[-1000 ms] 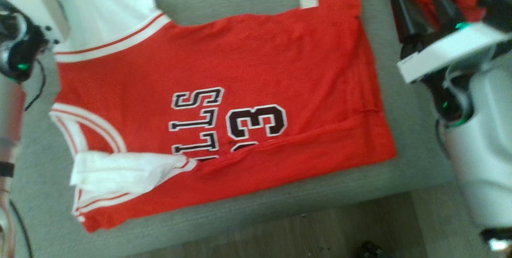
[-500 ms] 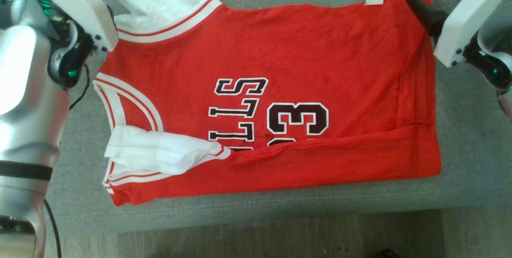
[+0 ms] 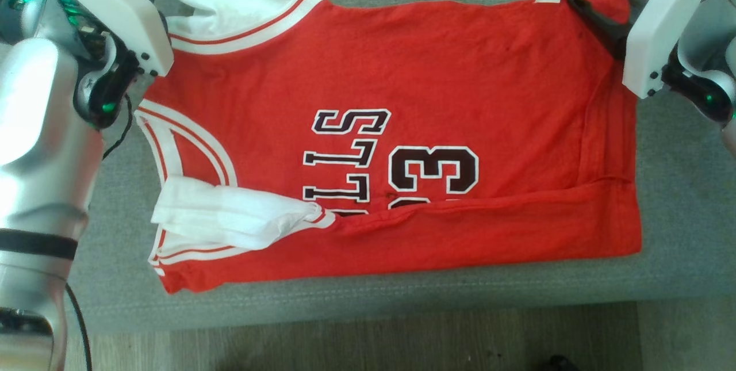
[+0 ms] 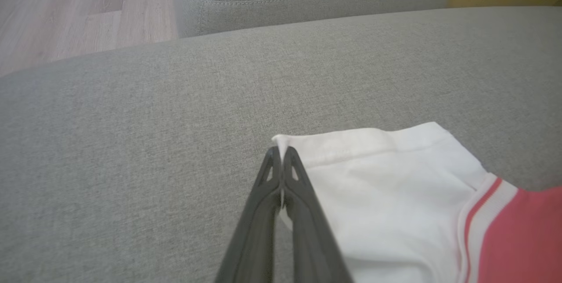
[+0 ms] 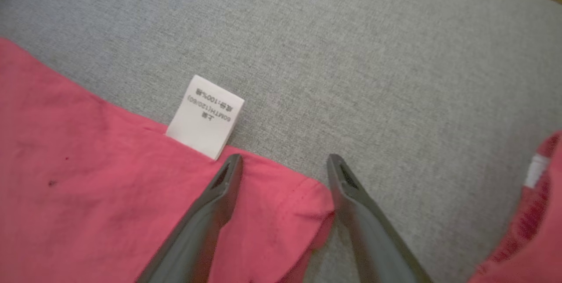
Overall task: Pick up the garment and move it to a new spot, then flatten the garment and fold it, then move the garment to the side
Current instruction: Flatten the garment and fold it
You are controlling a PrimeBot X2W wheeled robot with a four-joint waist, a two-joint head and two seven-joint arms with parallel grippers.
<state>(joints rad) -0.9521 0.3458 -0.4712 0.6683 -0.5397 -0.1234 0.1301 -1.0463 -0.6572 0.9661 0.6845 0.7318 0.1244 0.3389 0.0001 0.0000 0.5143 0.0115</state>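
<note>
The red jersey [image 3: 402,100] lay on the grey cushion [image 4: 131,142] with its near side folded in over the front. The left gripper [image 4: 281,153] stayed clamped on its white corner, cloth pinched between the tips. The right gripper [image 5: 285,158], off to the side a second earlier, stood wide open astride the red hem corner, the care label [image 5: 205,116] just beyond one fingertip.
</note>
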